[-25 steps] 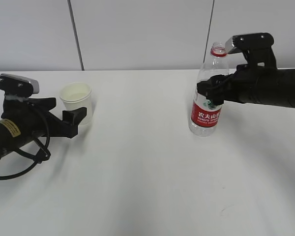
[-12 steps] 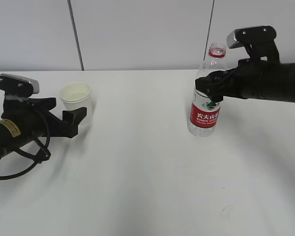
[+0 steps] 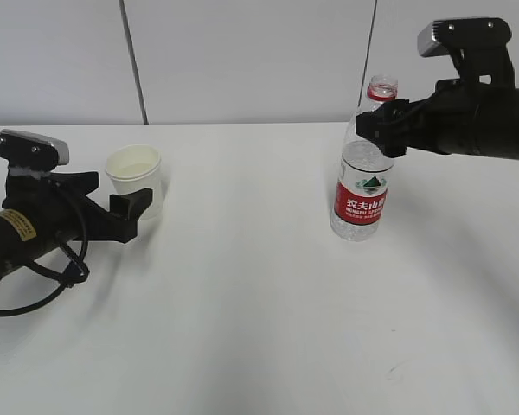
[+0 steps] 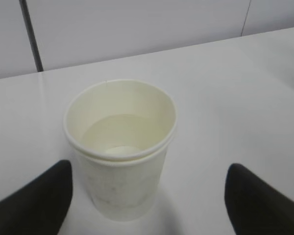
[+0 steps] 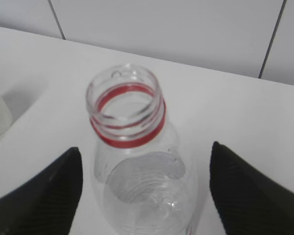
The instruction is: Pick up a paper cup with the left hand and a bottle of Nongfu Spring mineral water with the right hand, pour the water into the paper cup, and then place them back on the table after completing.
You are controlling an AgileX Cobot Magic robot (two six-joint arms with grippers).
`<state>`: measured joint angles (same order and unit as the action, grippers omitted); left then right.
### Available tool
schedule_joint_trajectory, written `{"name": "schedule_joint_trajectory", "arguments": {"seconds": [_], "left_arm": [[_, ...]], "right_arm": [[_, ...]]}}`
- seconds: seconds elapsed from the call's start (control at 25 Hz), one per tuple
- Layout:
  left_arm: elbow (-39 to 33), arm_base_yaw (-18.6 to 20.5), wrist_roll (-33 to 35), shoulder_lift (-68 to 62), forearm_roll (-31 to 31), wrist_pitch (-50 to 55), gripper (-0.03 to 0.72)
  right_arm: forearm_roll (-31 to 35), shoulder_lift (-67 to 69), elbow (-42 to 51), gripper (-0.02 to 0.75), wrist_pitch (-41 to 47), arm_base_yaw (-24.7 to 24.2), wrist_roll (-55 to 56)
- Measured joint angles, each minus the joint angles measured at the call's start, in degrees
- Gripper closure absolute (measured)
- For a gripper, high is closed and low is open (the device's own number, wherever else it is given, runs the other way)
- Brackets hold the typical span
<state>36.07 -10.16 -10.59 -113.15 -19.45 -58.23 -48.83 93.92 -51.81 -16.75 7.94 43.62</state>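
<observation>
Exterior view: ribbed clear bottle (image 3: pixel 361 194), matte paper cup (image 3: pixel 136 179) upright; both tools (image 3: pixel 131 210) (image 3: pixel 382 131) spread wide, empty.

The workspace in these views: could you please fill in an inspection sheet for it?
Surface: white table, bare between the items.
Job's things: cup upright, water inside; bottle upright on the table, uncapped, partly full.
Clutter: nothing seen.
Grippers: left pincer open, fingers either side of the cup, apart from it; right pincer open around the bottle's shoulder, no contact visible.
Cables: black cable looped by the left arm.
Surroundings: pale panelled wall.
</observation>
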Motion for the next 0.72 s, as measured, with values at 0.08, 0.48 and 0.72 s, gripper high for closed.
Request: {"name": "schedule_joint_trajectory", "arguments": {"seconds": [0.08,0.48,0.72], "left_arm": [[0.0,0.0,0.0,0.0,0.0,0.0,0.111],[0.0,0.0,0.0,2.0,-0.5,1.0,0.114],[0.0,0.0,0.0,4.1,-1.0,3.6,0.114]], "right_arm": [[0.0,-0.8,0.0,0.145,0.3,0.0,0.3],[-0.1,-4.8,0.0,0.15,3.0,0.0,0.6],[-0.1,-6.7,0.0,0.15,5.6,0.0,0.7]]}}
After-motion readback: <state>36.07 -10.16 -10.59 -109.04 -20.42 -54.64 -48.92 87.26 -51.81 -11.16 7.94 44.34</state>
